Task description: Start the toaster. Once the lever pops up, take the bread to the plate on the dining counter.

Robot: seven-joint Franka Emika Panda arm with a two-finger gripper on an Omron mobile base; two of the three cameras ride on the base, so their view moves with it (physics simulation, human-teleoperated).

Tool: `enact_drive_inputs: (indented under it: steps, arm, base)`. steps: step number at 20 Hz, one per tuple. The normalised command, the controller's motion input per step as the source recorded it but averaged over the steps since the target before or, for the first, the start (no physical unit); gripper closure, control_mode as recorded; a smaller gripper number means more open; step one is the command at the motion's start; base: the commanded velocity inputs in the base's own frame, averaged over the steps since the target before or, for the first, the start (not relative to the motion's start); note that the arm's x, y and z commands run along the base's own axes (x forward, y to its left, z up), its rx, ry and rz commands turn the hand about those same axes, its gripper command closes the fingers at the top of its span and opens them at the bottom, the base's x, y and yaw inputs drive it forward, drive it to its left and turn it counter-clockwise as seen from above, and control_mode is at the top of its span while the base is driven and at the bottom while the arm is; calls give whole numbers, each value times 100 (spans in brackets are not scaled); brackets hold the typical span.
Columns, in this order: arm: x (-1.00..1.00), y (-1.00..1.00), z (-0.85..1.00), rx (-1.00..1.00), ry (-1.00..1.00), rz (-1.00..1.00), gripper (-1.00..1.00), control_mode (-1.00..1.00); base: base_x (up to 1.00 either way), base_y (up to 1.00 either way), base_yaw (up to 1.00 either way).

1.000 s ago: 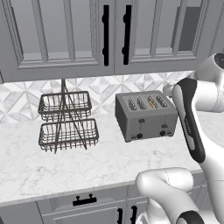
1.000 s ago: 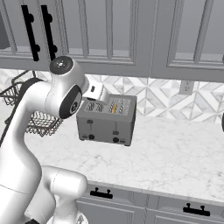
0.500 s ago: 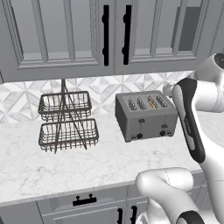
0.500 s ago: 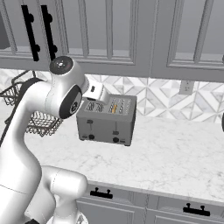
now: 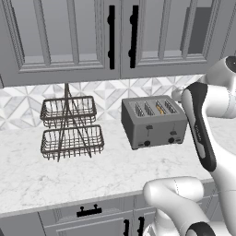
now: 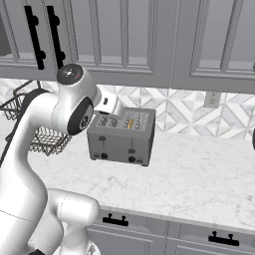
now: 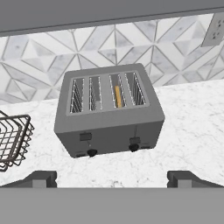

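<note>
The robot's own arm hid part of the scene: in the left base view its dark-banded forearm covered the right end of the toaster point(image 5: 154, 122), and in the right base view the white elbow joint overlapped the toaster's point(image 6: 121, 137) upper left corner and most of the two-tier wire basket rack point(image 6: 42, 137). In the hand view that rack point(image 7: 13, 140) was cut off by the left edge, and a wall outlet point(image 7: 214, 28) by the upper right corner. The bread point(image 7: 117, 96) was hard to make out, only a thin golden-tan edge standing in the third slot from the left; in the left base view it was a small orange sliver point(image 5: 160, 109) in the same slot. The toaster stood on the marble desk point(image 5: 69, 173) just in front of the patterned tile backsplash point(image 7: 52, 52), with the rack well to its left. The left small black lever point(image 7: 85, 136) sat high on its front, the right one low, just above its knob. The jaws point(image 7: 112, 177) were spread wide, their two grey tips at opposite sides of the hand view's bottom, holding nothing and touching nothing, above the desk and short of the toaster's front.
</note>
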Motion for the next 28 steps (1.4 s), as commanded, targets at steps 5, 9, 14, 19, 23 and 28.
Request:
enact_drive_inputs:
  steps: [5, 9, 14, 19, 23, 28]
  arm:
    - [0, 0, 0, 0, 0, 0, -100, -100]
    - [0, 0, 0, 0, 0, 0, -100, -100]
    - [0, 0, 0, 0, 0, 0, -100, -100]
    - [0, 0, 0, 0, 0, 0, -100, -100]
    - [0, 0, 0, 0, 0, 0, -100, -100]
    - [0, 0, 0, 0, 0, 0, -100, -100]
  base:
    - [0, 0, 0]
    - [0, 0, 0]
    - [0, 0, 0]
    - [0, 0, 0]
    - [0, 0, 0]
    - [0, 0, 0]
